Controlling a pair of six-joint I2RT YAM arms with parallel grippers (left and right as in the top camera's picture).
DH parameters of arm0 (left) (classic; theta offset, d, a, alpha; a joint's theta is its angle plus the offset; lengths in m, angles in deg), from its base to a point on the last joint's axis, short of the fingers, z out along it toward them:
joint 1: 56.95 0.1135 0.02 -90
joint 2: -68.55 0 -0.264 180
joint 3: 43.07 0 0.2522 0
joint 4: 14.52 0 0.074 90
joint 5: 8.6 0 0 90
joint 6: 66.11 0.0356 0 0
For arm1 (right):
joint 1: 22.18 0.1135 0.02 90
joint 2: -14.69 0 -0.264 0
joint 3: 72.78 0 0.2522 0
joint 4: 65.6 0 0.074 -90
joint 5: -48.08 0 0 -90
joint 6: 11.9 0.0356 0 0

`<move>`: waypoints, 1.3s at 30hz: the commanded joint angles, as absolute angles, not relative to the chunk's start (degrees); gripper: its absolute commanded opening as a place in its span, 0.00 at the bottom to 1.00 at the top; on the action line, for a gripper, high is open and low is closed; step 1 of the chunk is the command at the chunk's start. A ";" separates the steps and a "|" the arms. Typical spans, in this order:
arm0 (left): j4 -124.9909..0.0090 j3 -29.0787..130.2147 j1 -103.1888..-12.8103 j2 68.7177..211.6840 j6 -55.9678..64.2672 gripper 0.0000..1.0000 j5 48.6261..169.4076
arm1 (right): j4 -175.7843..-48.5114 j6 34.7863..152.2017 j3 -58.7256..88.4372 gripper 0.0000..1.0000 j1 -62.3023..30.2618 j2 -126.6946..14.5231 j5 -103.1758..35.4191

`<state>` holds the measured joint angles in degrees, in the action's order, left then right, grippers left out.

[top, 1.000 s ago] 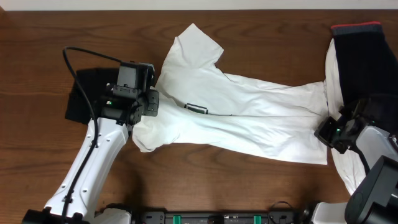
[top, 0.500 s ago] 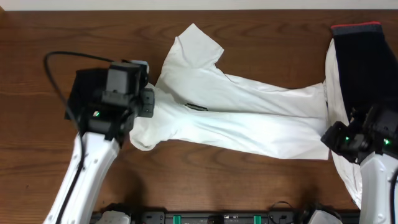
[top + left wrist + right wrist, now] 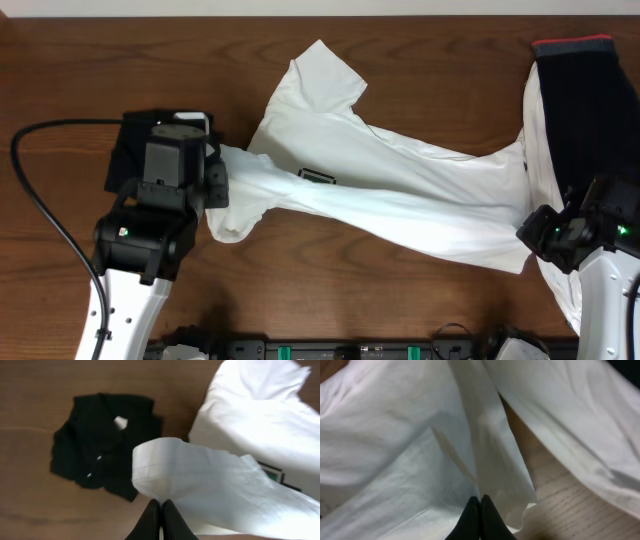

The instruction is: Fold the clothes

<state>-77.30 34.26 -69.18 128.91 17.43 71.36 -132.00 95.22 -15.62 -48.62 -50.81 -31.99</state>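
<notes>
A white T-shirt (image 3: 380, 190) lies stretched across the middle of the wooden table, with a small label (image 3: 318, 177) near its collar. My left gripper (image 3: 216, 186) is shut on the shirt's left sleeve hem (image 3: 165, 467) and holds it lifted above the table (image 3: 161, 508). My right gripper (image 3: 535, 232) is shut on the shirt's right end, pinching a fold of white cloth (image 3: 490, 460) between its fingers (image 3: 480, 502). The shirt is pulled taut between the two grippers.
A folded black garment (image 3: 135, 150) lies at the left, partly under my left arm; it also shows in the left wrist view (image 3: 102, 442). A dark garment with a red band (image 3: 585, 90) and another white cloth (image 3: 555, 280) lie at the right edge.
My left gripper has moved left and toward the front with the sleeve, pulling the shirt's lower edge up into a taut diagonal band. The right gripper has risen and shifted a little.
</notes>
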 commanded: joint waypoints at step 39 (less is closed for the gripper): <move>-81.04 35.36 -69.14 128.21 14.78 0.06 61.17 | -142.39 94.87 -11.47 0.01 -49.34 -43.81 -22.98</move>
